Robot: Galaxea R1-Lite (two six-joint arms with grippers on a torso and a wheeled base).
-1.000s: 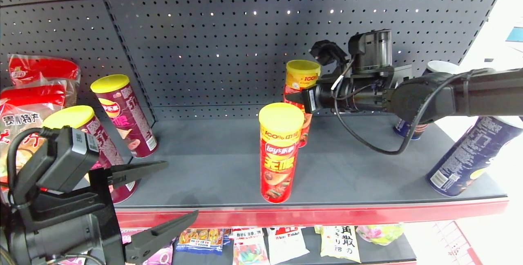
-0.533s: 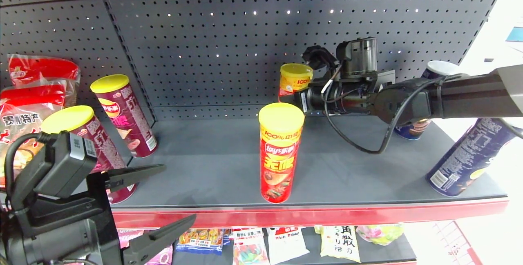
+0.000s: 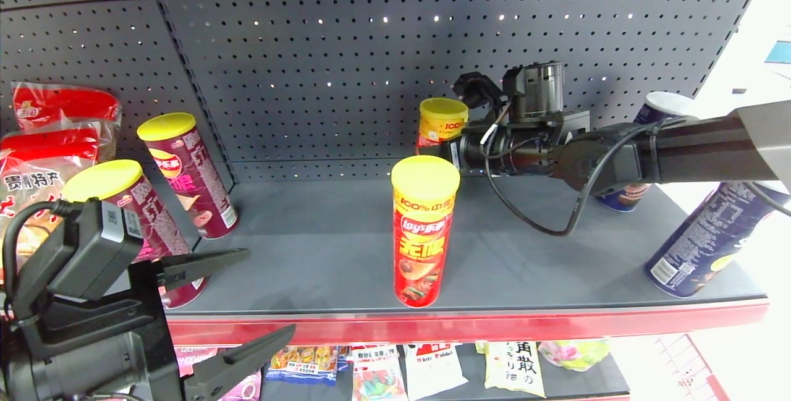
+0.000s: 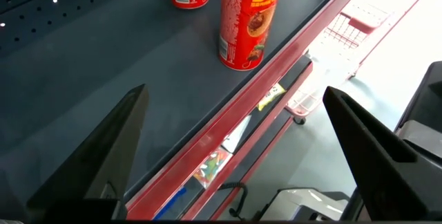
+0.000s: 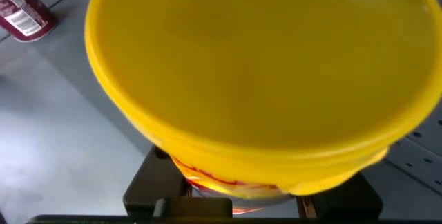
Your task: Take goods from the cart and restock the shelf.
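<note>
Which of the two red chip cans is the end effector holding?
The rear can, near the pegboard, in the right end effector; the front can stands free.

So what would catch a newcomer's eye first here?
The red can with a yellow lid, upright at the front middle of the shelf. Behind it, the right gripper grips a second red can close to the pegboard. The left gripper hangs open low on the left, before the shelf edge.

The shelf [image 3: 525, 265] looks matt grey metal — the red can [image 3: 437, 131] glossy, its yellow lid [image 5: 262, 65] smooth plastic.
</note>
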